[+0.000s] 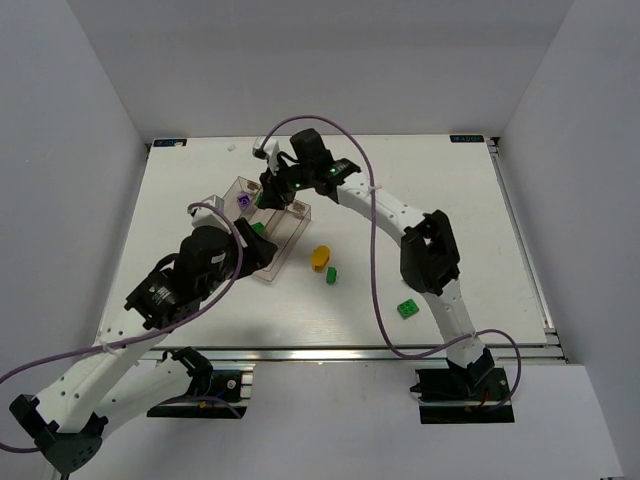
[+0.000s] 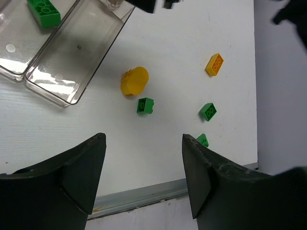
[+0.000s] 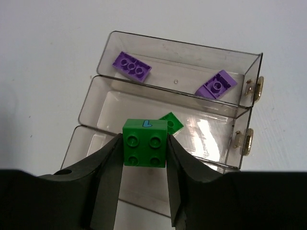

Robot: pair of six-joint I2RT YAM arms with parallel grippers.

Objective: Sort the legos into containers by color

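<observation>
My right gripper (image 3: 144, 146) is shut on a green brick (image 3: 145, 139) and holds it above the three-compartment clear tray (image 3: 182, 48), over its middle and near compartments. The far compartment holds two purple bricks (image 3: 131, 66) (image 3: 216, 84). The middle one holds a flat green brick (image 3: 171, 122). My left gripper (image 2: 144, 141) is open and empty, raised above the table near the tray's front end (image 2: 62, 52). On the table lie a yellow oval (image 2: 134, 80), an orange brick (image 2: 214, 64) and three green bricks (image 2: 145, 105) (image 2: 207, 111) (image 2: 202, 140).
In the top view the tray (image 1: 290, 235) sits left of centre, with the right gripper (image 1: 270, 190) over it and the left arm's wrist (image 1: 215, 255) at its near end. The metal front edge of the table (image 2: 144, 196) lies some way from the left gripper.
</observation>
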